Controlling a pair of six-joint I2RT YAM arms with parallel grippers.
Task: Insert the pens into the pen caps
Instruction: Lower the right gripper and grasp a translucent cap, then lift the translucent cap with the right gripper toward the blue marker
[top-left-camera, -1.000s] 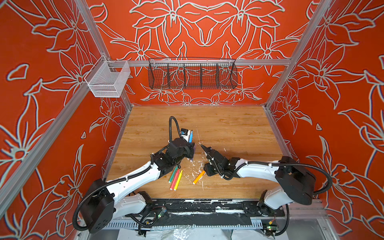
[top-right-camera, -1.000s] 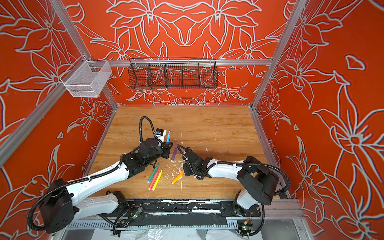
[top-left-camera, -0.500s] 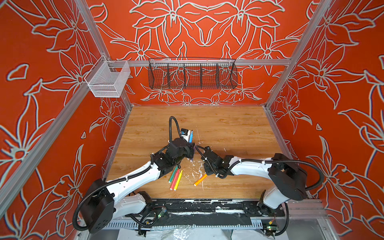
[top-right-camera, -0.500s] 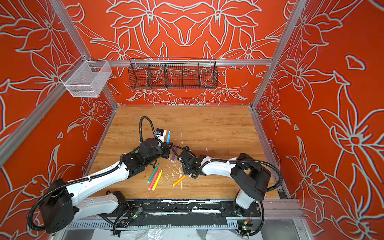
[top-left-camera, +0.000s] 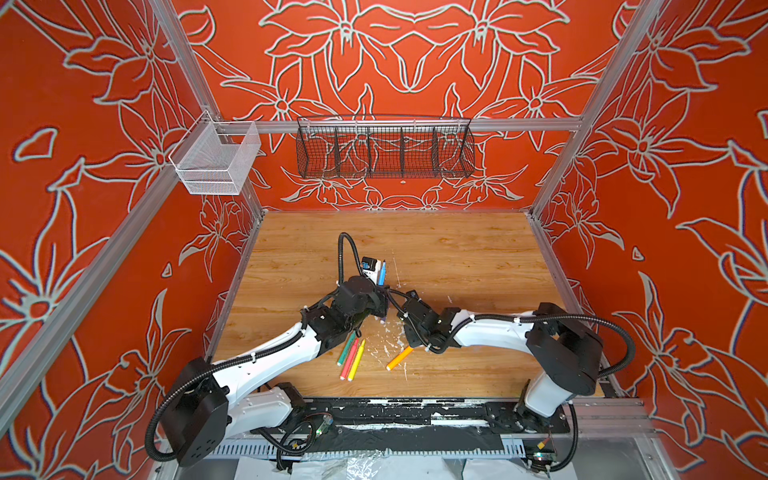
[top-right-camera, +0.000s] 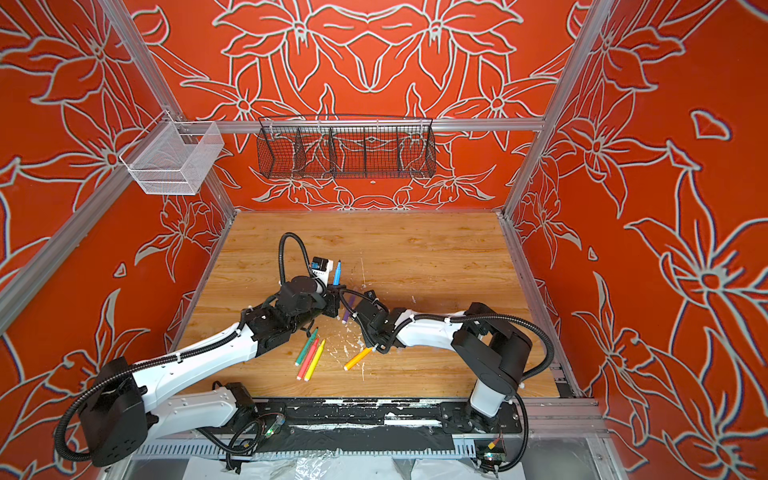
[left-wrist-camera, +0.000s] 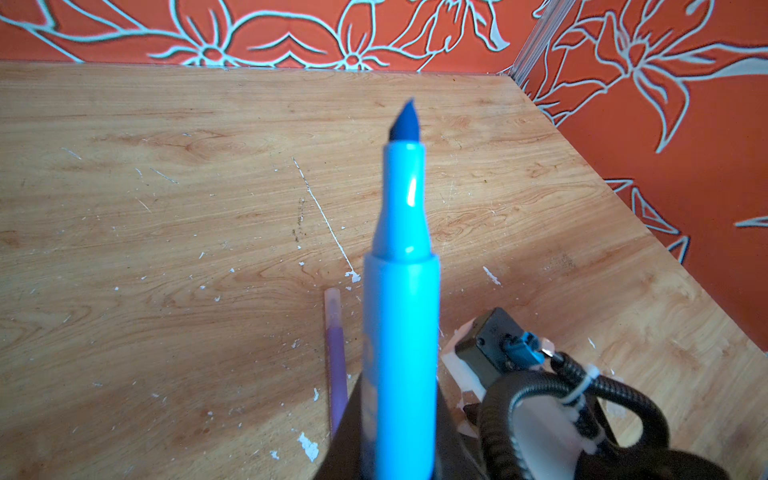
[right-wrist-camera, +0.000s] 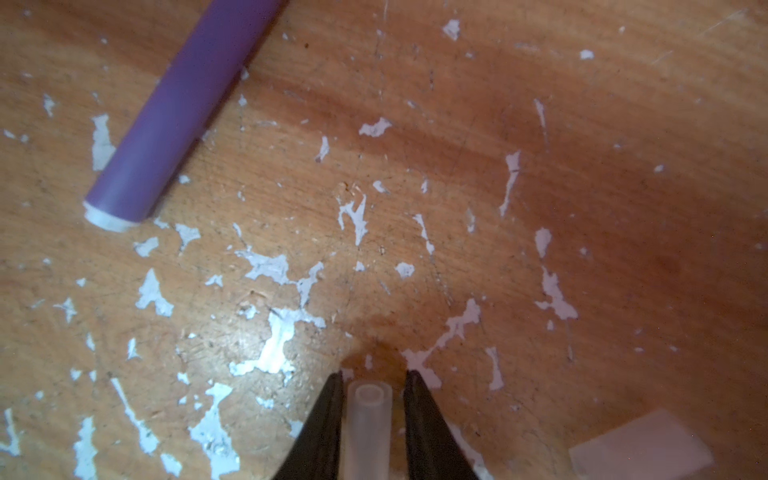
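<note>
The blue pen (left-wrist-camera: 401, 316) is held upright, tip up, in the left gripper (top-left-camera: 379, 294), whose jaws are closed on its barrel above the wooden table (top-left-camera: 457, 257). A clear pen cap (right-wrist-camera: 368, 419) is flanked by the narrowly parted jaws of the right gripper (right-wrist-camera: 373, 379), low over the table; a sliver of gap is seen on one side, and whether the cap is pinched cannot be told. The purple pen (right-wrist-camera: 166, 116) is laid between the two arms, a translucent cap (left-wrist-camera: 332, 307) fitted on one end. The green pen (top-left-camera: 347, 345), the pink pen (top-left-camera: 350, 360) and the yellow pen (top-left-camera: 357, 360) are laid side by side, the orange pen (top-left-camera: 400, 358) near them
</note>
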